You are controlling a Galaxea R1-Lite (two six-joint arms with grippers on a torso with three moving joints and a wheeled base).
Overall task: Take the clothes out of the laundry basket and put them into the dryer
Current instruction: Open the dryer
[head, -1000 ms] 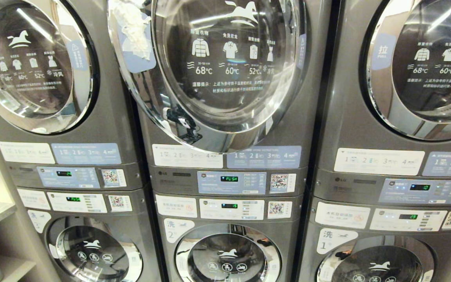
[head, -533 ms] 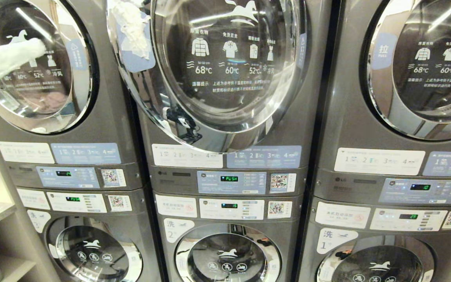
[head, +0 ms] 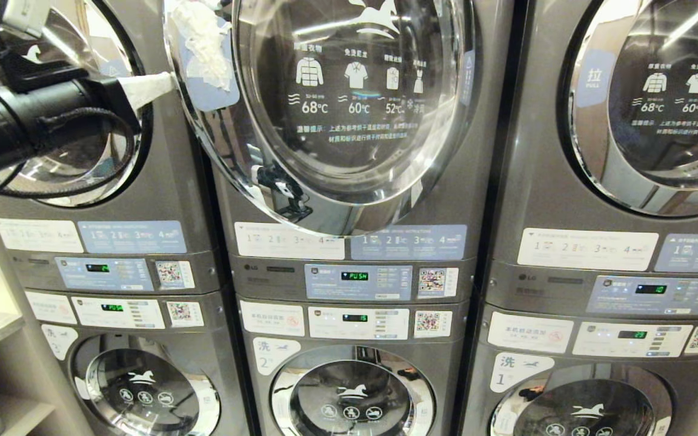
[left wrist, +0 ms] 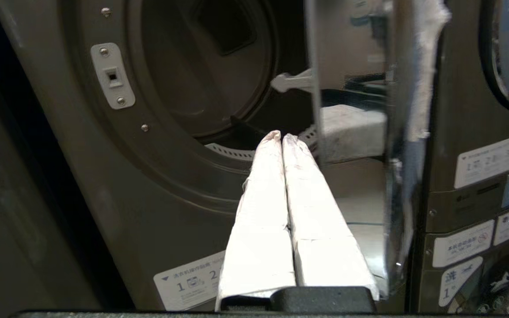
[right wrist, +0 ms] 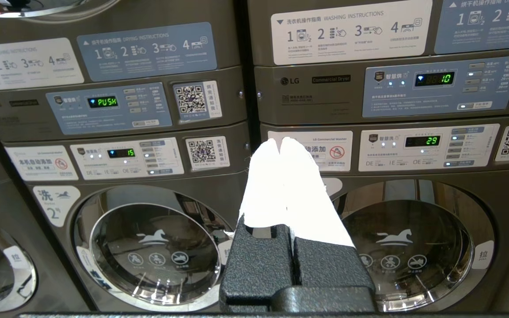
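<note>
1. The left gripper (head: 164, 82) is reaching in at the upper left of the head view, its white fingers (left wrist: 261, 198) pressed together and holding nothing.
2. Its tips are meeting the edge of the open dryer door (head: 337, 115).
3. The right gripper (right wrist: 281, 143) is clenched and empty, low before the washers.
4. The dryer drum (left wrist: 201, 66) is standing open; clothes and basket are not in view.

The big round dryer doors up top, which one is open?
The middle dryer door is open, swung out from its machine. The left dryer door and right dryer door sit flat and shut.

The open dryer door (left wrist: 351, 110) hides part of the drum (left wrist: 206, 66) (its far side).
</note>
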